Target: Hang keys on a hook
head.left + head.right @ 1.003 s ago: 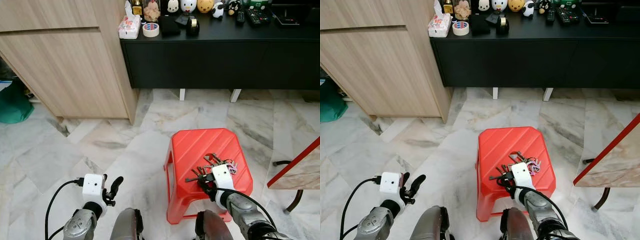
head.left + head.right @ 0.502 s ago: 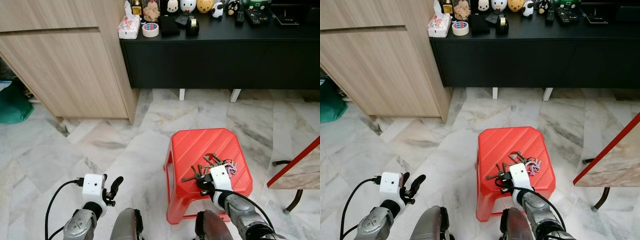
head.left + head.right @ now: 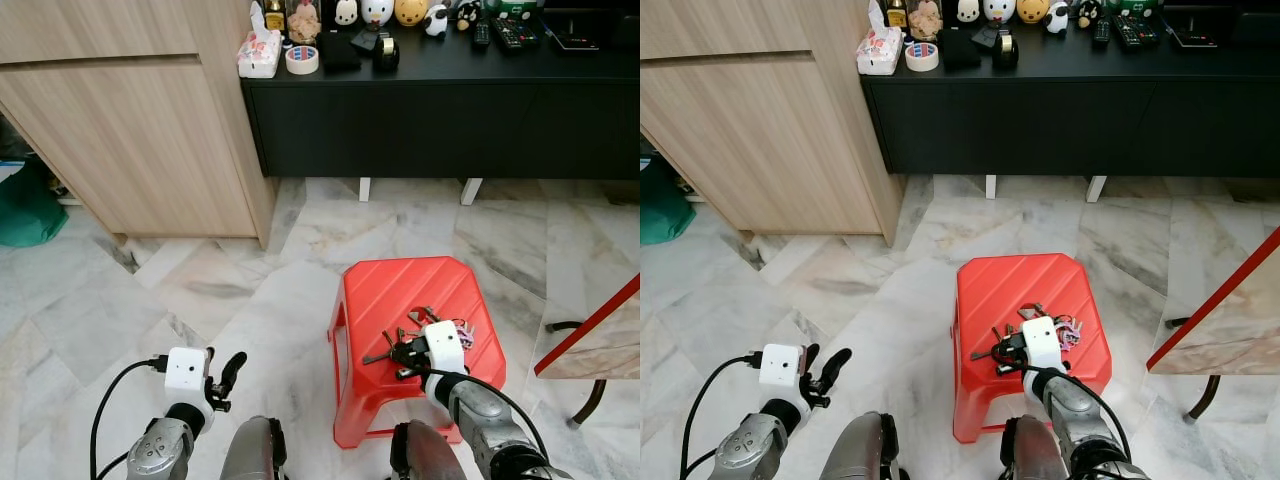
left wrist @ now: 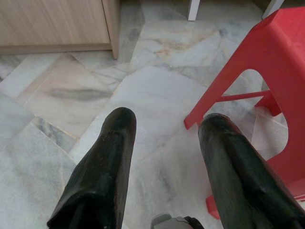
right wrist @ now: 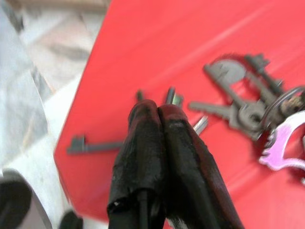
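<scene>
Keys [image 3: 437, 330] lie fanned on the red stool [image 3: 400, 290], across its middle toward its near left edge. The right gripper [image 5: 159, 112] sits over them, fingers [image 5: 143, 143] pressed together, gripping nothing visible. The left gripper [image 4: 164, 126] hangs over open marble floor [image 3: 200, 290], fingers apart.

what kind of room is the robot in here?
Probably a home living room or entryway: marble floor, a low black console topped with figurines and remotes, a wood cabinet, and a red plastic stool holding keys.
</scene>
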